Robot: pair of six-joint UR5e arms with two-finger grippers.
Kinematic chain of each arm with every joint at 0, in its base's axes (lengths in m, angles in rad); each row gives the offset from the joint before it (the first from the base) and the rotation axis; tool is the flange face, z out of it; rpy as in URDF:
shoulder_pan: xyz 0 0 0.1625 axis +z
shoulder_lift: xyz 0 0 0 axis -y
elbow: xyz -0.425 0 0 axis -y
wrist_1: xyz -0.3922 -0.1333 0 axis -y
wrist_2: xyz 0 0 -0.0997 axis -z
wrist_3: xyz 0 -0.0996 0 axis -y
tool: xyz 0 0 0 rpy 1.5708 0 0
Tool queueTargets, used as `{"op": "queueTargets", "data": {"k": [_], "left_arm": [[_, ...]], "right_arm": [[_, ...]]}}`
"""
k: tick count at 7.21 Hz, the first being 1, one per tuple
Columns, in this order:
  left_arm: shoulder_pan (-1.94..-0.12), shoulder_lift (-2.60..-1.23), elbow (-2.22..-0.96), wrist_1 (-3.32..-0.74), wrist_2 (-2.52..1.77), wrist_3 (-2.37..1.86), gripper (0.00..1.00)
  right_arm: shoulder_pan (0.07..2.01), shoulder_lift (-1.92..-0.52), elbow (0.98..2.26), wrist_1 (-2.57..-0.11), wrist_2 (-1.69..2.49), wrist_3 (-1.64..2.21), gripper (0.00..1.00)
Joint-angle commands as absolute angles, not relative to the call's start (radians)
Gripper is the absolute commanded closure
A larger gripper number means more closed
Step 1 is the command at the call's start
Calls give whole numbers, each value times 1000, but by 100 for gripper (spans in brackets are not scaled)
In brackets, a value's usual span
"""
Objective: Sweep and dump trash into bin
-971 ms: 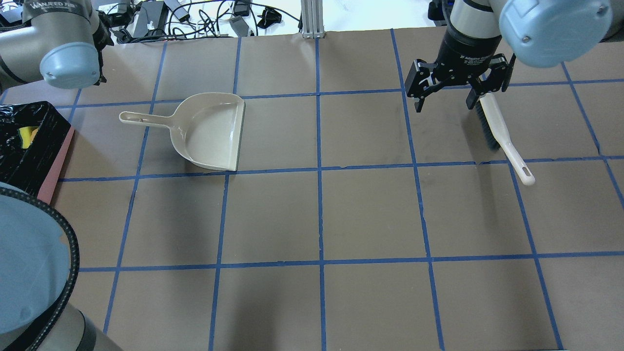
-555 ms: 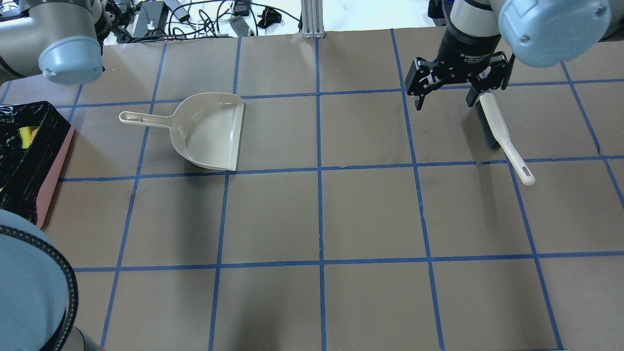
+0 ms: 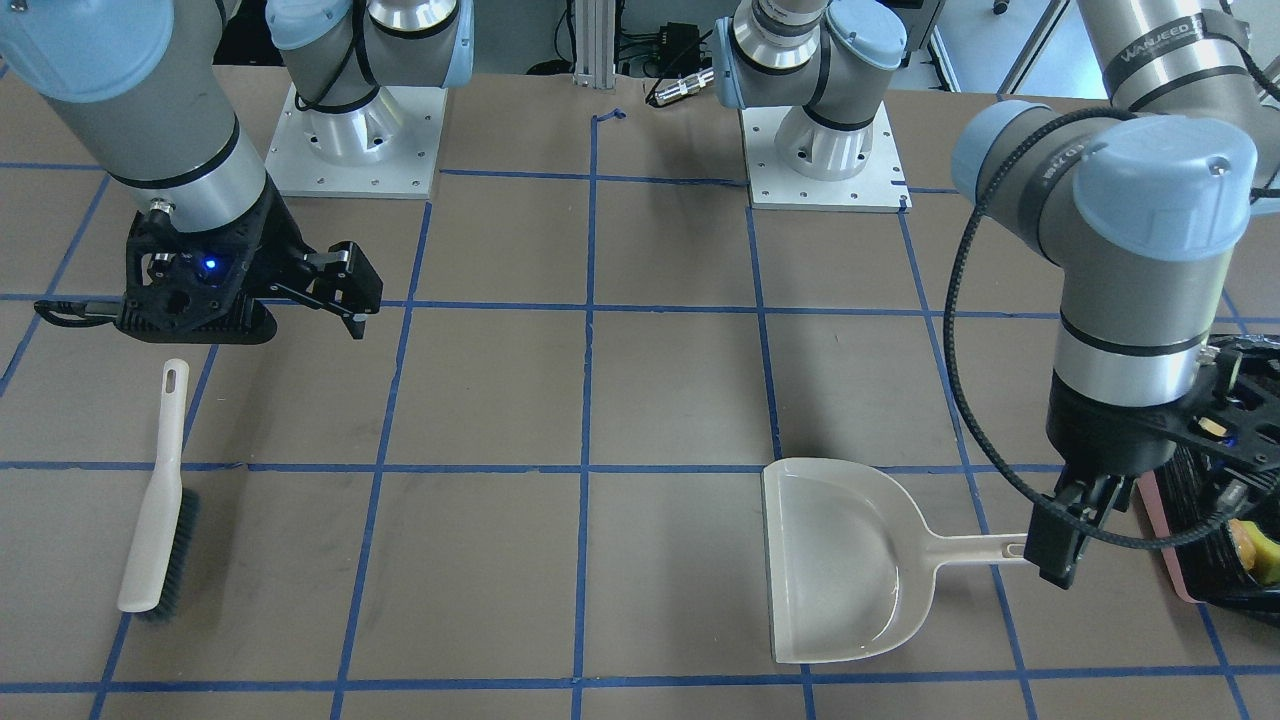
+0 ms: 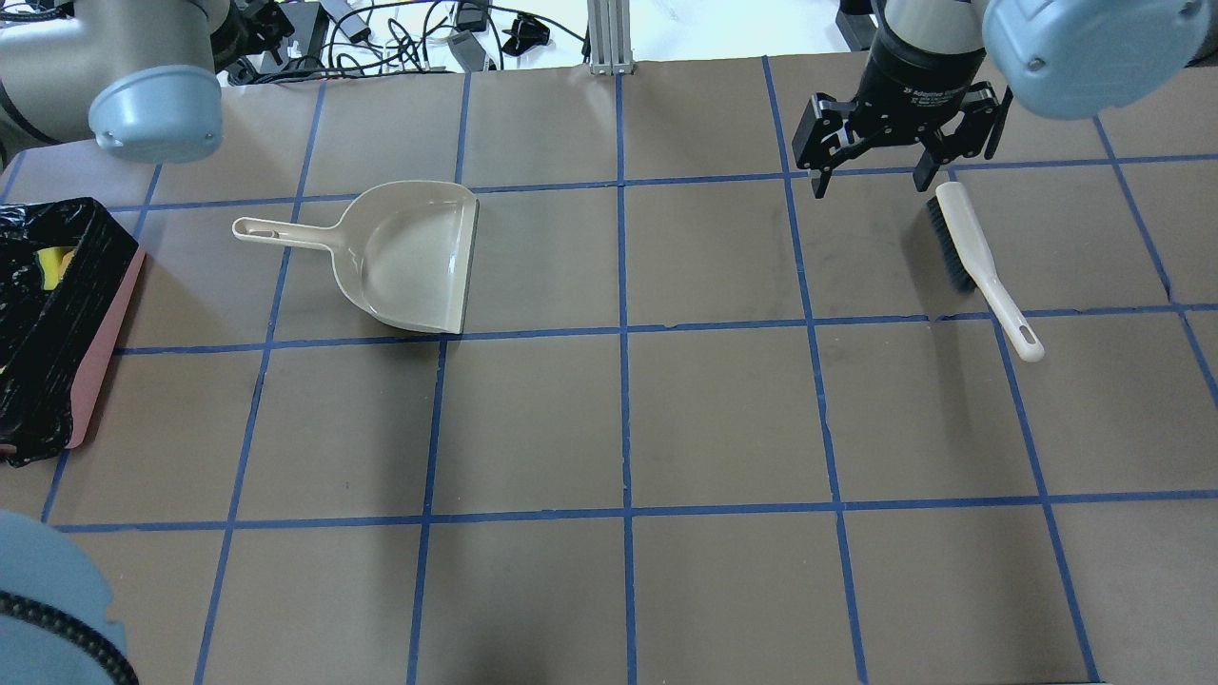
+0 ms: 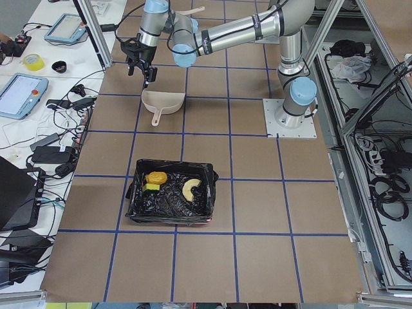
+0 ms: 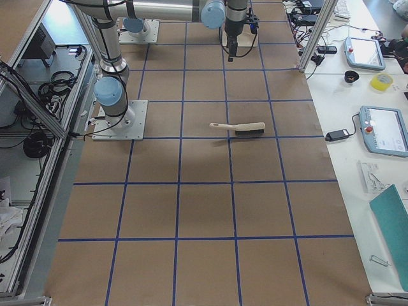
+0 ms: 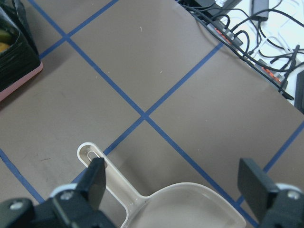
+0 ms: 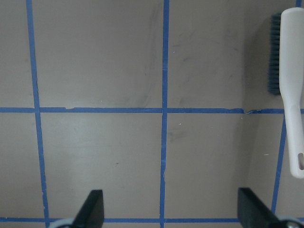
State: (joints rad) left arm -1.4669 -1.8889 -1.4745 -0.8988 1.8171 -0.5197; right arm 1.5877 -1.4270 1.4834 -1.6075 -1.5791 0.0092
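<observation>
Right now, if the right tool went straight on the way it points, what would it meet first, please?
The right tool would most likely meet the bare brown table near a blue tape crossing. Its wrist view shows nothing between the open fingers; the hand brush lies just outside one finger.

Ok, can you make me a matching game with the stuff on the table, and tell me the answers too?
Things:
1. dustpan
2. brush
3. bin
4. right tool

What fits:
A. open, holding nothing
B. has the trash inside
C. beige and empty
D. white handle, dark bristles

Pairs: 1-C, 2-D, 3-B, 4-A
</observation>
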Motion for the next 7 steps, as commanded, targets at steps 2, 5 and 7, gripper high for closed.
{"op": "queueTargets", "data": {"k": [2,5,7], "left_arm": [[-1535,-1798,-1466,-1136,1809,-318,0],[-1617,-1758,-1474,-1316,1659,-142,1],[-1632,-1732,-1479,-1383,1540,16,0]], "right_arm": [[1588,-1425,1491,-1664,-1580,11,0],[1588,-1431,1486,-1596,-1591,20,0],[1589,-1443,1483,-1562,-1649,18,0]]}}
